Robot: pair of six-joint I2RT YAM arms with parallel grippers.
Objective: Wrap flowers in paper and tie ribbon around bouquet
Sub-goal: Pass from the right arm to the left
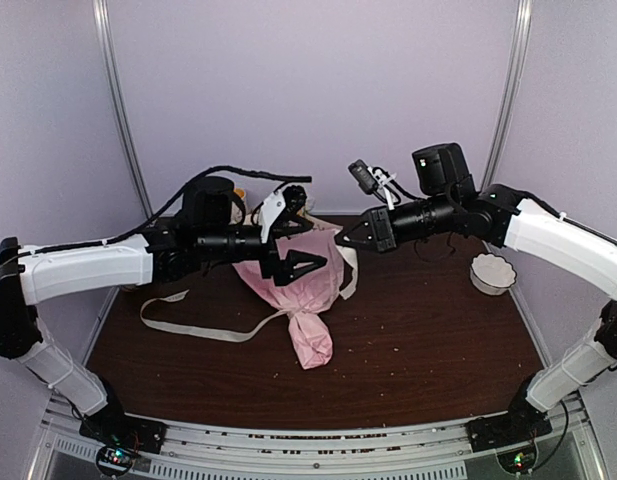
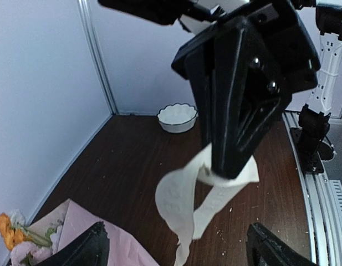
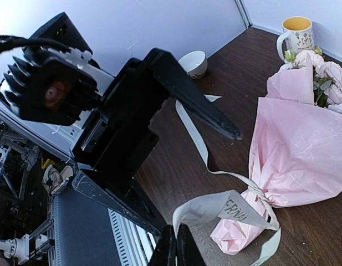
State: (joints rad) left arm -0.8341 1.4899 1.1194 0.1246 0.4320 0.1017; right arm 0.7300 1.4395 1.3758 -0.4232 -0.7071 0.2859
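The bouquet (image 1: 300, 285) lies mid-table, a pale pink paper (image 3: 304, 144) cone with the flowers (image 3: 321, 75) at its far, wide end. The cream ribbon (image 3: 237, 206) circles its pinched neck. One end trails left across the table (image 1: 193, 328). The other end rises to my right gripper (image 1: 340, 240), which is shut on it just above the bouquet. The left wrist view shows that ribbon (image 2: 184, 194) looping down from the right gripper (image 2: 229, 173). My left gripper (image 1: 316, 246) faces it a short way off, jaws wide open and empty; its fingers (image 2: 87, 249) frame the hanging ribbon.
A white scalloped bowl (image 1: 491, 272) sits at the right side of the brown table (image 1: 438, 340). A mug (image 3: 297, 33) and a second small bowl (image 3: 193, 62) stand at the back left, behind the left arm. Pale walls close in the back and sides.
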